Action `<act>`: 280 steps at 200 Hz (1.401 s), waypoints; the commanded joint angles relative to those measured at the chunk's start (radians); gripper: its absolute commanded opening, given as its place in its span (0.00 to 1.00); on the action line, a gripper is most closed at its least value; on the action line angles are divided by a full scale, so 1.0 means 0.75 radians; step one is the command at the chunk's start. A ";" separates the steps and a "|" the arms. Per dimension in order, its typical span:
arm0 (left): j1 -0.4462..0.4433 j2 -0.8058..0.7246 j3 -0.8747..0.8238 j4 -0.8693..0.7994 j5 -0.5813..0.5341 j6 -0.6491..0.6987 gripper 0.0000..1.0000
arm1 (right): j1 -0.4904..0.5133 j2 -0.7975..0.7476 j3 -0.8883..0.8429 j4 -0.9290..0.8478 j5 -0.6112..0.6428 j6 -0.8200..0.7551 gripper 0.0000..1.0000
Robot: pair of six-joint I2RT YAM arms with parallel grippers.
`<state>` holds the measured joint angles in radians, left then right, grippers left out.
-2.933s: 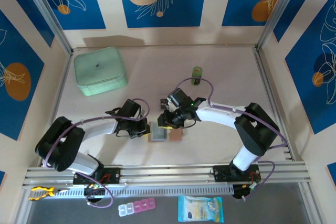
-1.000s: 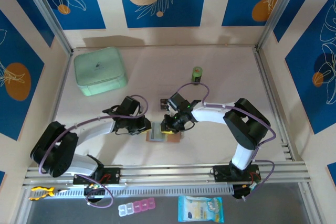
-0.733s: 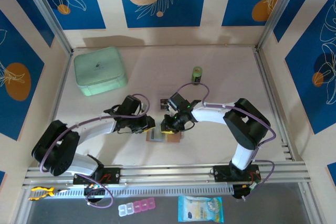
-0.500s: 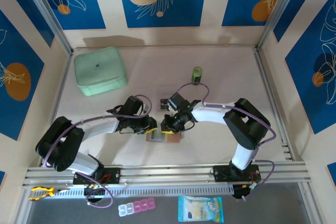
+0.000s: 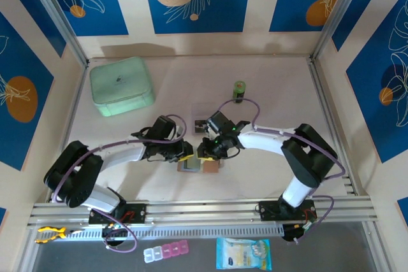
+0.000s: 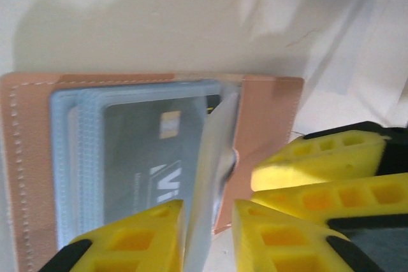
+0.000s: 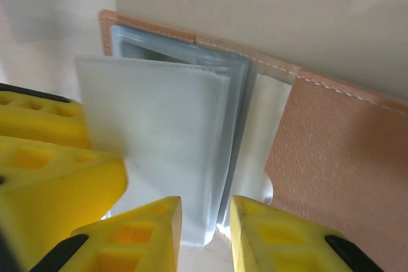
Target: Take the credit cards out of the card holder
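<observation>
Centrally on the bench (image 5: 268, 176) the card holder (image 5: 199, 165) lies open. Left gripper (image 6: 209, 237) has a clear sleeve (image 6: 213, 157) between its parted jaws; a grey card (image 6: 150, 157) shows in the pocket beneath. Right gripper (image 7: 205, 230) is open at the sleeve stack's edge, apparently. Farther back lies another card (image 5: 200, 122), then a green bottle (image 5: 239, 90) and mint case (image 5: 121, 85).

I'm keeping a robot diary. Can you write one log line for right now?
wallet: open on table | left gripper: around a clear sleeve | right gripper: around sleeves | card: still in sleeve
</observation>
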<state>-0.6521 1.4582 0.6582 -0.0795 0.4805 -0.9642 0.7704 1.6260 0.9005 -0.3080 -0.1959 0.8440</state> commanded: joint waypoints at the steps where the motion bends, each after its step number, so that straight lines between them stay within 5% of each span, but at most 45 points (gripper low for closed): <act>1: -0.032 0.008 0.060 -0.010 0.027 -0.008 0.30 | -0.039 -0.093 -0.019 -0.086 0.038 -0.030 0.29; 151: -0.191 0.287 0.309 0.029 0.034 0.004 0.47 | -0.258 -0.497 -0.194 -0.229 0.039 -0.068 0.31; 280: 0.014 -0.002 0.106 -0.242 -0.111 0.153 0.38 | -0.072 -0.268 -0.045 -0.117 -0.001 -0.012 0.28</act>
<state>-0.6739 1.4914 0.7876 -0.1959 0.4175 -0.8837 0.6804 1.3834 0.8127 -0.4187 -0.1753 0.8165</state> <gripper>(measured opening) 0.395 0.281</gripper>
